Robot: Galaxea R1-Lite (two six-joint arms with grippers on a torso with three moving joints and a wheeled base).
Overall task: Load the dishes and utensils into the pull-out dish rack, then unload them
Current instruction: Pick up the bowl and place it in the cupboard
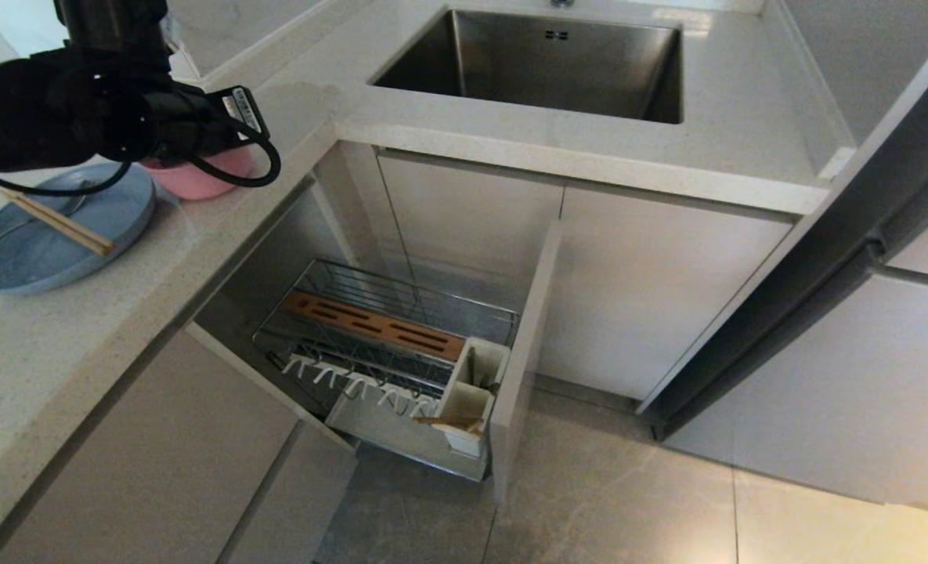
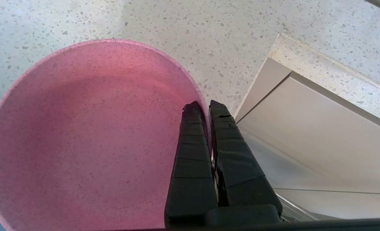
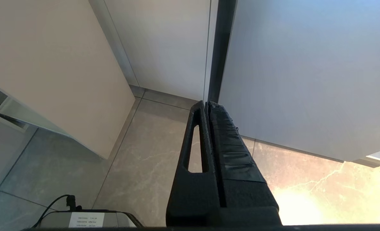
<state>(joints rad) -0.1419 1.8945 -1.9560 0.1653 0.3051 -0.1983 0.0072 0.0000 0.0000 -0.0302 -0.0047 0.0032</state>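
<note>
Looking down in the head view: left arm reaches in from 10 o'clock over the speckled white stone countertop [image 1: 80, 345], its wrist covering most of the small round matte pink bowl [image 1: 213, 176]. Just beside the bowl, toward 8 o'clock, sits the round flat light-blue plate [image 1: 48, 258]; a pair of light wooden chopsticks [image 1: 60, 223] lies across it, and a slim silver metal utensil [image 1: 21, 227] rests on it too. At 6 o'clock of centre the chrome wire pull-out dish rack [image 1: 389, 345] stands drawn out below the counter, with slotted brown wooden strip [image 1: 373, 323], white plastic prongs [image 1: 354, 384] and white utensil cup [image 1: 471, 392]. Steel sink [image 1: 542, 63] at 12 o'clock.

Left wrist view: left gripper [image 2: 205, 107] is clenched on the pink bowl's rim, one finger inside the wall, the other outside. Bowl sits on the countertop near its edge.

Right wrist view: right gripper [image 3: 207, 104] hangs clenched on nothing above the grey tiled floor [image 3: 138, 166], beside white cabinet fronts [image 3: 48, 64].
</note>
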